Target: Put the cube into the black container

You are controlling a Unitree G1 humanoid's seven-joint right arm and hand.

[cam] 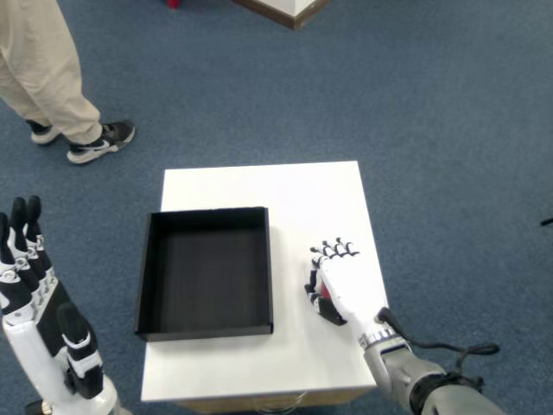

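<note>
The red cube (324, 292) shows only as a thin sliver under my right hand (339, 281), which rests on the white table (285, 194) just right of the black container (269, 268). The white-backed hand lies palm down. Its fingers (333, 252) point up the table past the cube and its dark thumb is drawn in from the left, but the hand is still about half open. Most of the cube is hidden by the palm. The container is a shallow square black tray with nothing in it, on the left half of the table.
My left hand (39, 324) hangs open off the table at the lower left. A person's legs (47, 73) and shoe (102, 142) stand on the blue carpet at the upper left. The table's right edge lies close to my right hand.
</note>
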